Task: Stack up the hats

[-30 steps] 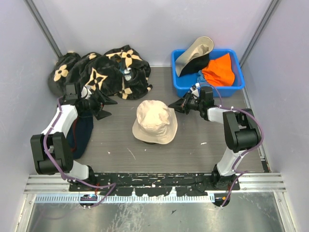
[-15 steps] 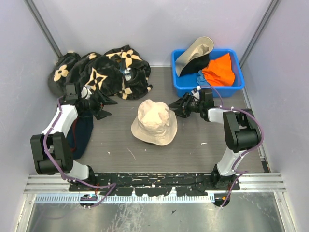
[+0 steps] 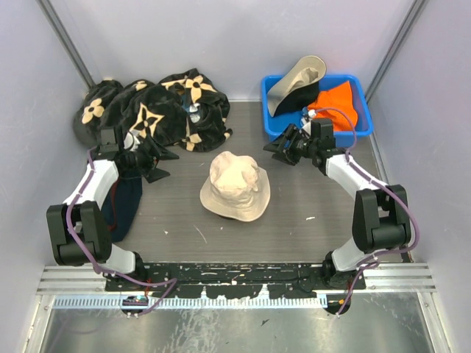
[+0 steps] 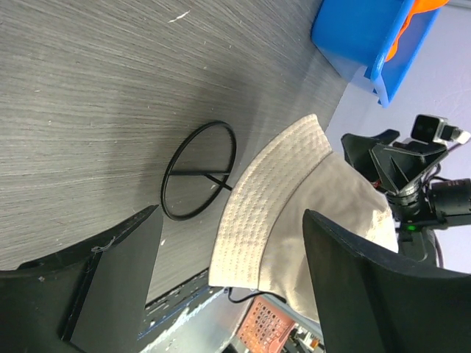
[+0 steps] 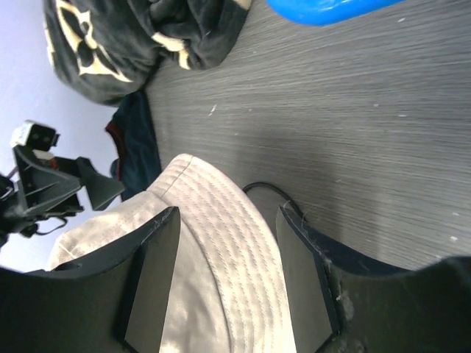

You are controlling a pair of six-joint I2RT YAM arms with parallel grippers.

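Observation:
A beige hat (image 3: 235, 187) lies crown up in the middle of the table, over a black wire ring (image 4: 199, 169) that shows beside its brim. My right gripper (image 3: 281, 147) hovers open to the hat's upper right, just in front of the blue bin (image 3: 268, 132). In the right wrist view its fingers (image 5: 228, 220) frame the hat's brim (image 5: 221, 250) without touching it. My left gripper (image 3: 158, 162) stands open left of the hat, and the hat (image 4: 294, 198) shows between its fingers from a distance. An orange hat (image 3: 335, 107) and a black hat with a tan lining (image 3: 294, 81) lie in the bin.
A large black cloth with tan flowers (image 3: 154, 110) is heaped at the back left. A dark navy garment (image 3: 125, 202) lies under the left arm. The bin fills the back right corner. Grey walls close in on three sides.
My right gripper has opened and drawn back from the beige hat's brim toward the bin. The hat has stayed in about the same place. The left arm has not moved.

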